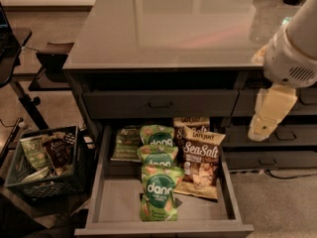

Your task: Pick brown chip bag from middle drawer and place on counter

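Gripper [270, 115]: hangs at 3 o'clock in the camera view, below the white wrist housing, tilted down and to the left, in front of the right-hand drawer fronts and beyond the right wall of the open drawer. Open or closed: cannot tell from this angle. It carries nothing and touches nothing. From the gripper, the brown chip bag [200, 162] lies at about 8 o'clock, lower and well apart. The bag rests face-up in the right half of the middle drawer [119, 202], leaning back, with its "SeaSalt" lettering readable and its top edge toward 12 o'clock. A second brown bag [190, 124] stands just behind it at 12 o'clock, partly covered. The green dang bags [158, 182] lie in a column at its 9 o'clock, touching or nearly so. The counter [163, 29] spans the top of the cabinet at 12 o'clock. A crate of snacks [44, 165] sits on the floor at 9 o'clock of the drawer. Judged step: approach, with the drawer already out and no grasp made. Next move calls for travel toward 8 o'clock and down over the bag, taking it near the top edge, clear of the drawer's right wall and the bag behind.
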Tool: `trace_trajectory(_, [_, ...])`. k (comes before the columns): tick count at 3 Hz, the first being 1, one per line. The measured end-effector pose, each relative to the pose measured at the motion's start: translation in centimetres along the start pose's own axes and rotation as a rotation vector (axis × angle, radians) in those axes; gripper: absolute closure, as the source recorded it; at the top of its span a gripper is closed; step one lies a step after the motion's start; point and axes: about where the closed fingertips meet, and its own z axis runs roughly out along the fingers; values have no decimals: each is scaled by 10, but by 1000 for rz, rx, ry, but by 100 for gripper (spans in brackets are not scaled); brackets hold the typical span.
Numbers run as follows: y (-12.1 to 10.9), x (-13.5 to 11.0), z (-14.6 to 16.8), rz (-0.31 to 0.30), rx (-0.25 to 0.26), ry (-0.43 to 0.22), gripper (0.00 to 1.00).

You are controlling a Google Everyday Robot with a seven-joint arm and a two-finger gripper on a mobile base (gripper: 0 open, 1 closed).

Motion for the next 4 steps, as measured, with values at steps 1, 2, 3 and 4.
trace_trajectory(1, [1,3,64,2,-33,-50,0])
trace_trajectory(2, [-9,7,111,-24,-12,-126,0])
trace_trajectory(3, [-22,11,135,-66,7,-157,0])
trace_trajectory(4, [-23,11,136,-70,6,-158,0])
